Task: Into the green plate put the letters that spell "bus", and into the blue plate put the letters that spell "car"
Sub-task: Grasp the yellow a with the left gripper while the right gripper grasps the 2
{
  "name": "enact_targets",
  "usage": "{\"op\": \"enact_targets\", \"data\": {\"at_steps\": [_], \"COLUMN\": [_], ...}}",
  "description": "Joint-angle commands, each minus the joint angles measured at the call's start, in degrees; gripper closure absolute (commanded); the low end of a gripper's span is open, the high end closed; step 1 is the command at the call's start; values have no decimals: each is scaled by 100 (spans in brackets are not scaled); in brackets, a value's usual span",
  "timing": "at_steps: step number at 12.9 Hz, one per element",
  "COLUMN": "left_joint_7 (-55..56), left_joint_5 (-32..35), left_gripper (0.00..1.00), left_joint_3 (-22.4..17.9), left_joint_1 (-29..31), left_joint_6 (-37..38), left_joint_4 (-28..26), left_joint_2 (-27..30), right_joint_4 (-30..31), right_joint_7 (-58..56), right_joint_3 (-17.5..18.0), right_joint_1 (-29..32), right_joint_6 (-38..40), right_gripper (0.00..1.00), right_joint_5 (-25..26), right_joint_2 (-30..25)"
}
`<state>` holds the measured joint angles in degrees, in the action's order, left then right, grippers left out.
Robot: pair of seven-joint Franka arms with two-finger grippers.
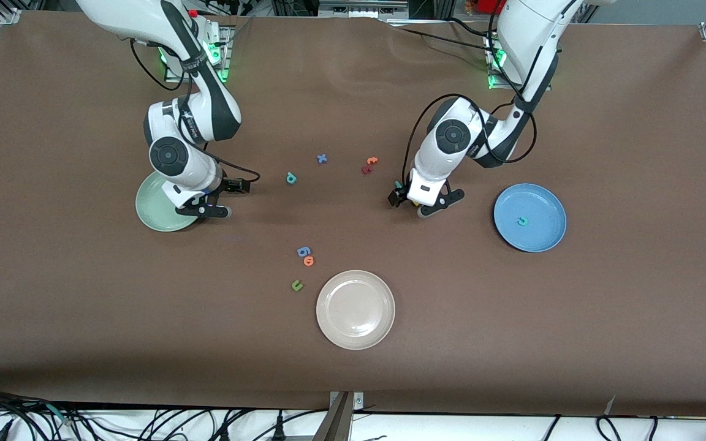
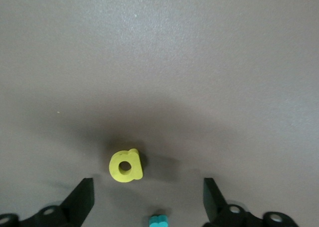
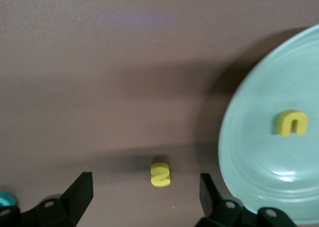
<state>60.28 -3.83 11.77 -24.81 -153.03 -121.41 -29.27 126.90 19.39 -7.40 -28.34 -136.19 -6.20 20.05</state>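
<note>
The green plate [image 1: 152,211] [image 3: 259,157] holds the yellow u [image 3: 290,123]. Just off its rim lies the yellow s [image 3: 160,174], and my right gripper [image 1: 204,212] [image 3: 145,194] hangs open low over it, one finger on each side. The teal b [image 1: 292,178] lies mid-table. The blue plate [image 1: 543,236] holds the teal c [image 1: 521,221]. My left gripper [image 1: 440,203] [image 2: 148,197] is open low over the table beside the blue plate. The yellow a [image 2: 126,166] and the teal r [image 2: 158,221] lie between its fingers.
A cream-white plate [image 1: 355,309] sits nearer the front camera. Beside it lie a green u [image 1: 296,285], an orange letter [image 1: 309,261] and a blue g [image 1: 303,251]. A blue x [image 1: 322,158], an orange t [image 1: 372,161] and a dark red letter [image 1: 366,169] lie mid-table.
</note>
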Motion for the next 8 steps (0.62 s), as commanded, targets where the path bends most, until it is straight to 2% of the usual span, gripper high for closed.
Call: {"op": "enact_targets", "data": {"at_steps": [1, 2, 5, 8], "left_joint_7": [255, 404, 818, 819], "left_joint_5": [408, 627, 1164, 1165], "left_gripper": [10, 11, 15, 20], "left_joint_3": [-52, -52, -44, -44], "left_joint_1": [-58, -41, -15, -6], "left_joint_6": [-78, -78, -78, -78], "left_joint_4": [-128, -137, -155, -164], "left_joint_2": [105, 97, 88, 79], "right_joint_4": [326, 344, 502, 757], "right_joint_7": [-14, -14, -14, -23], "right_joint_3": [125, 134, 134, 134], "right_joint_1": [39, 39, 39, 39], "right_joint_6": [-452, -452, -574, -927], "right_gripper": [20, 30, 34, 34], "right_joint_5": [-74, -74, -74, -74], "right_joint_2": [-28, -27, -36, -45]}}
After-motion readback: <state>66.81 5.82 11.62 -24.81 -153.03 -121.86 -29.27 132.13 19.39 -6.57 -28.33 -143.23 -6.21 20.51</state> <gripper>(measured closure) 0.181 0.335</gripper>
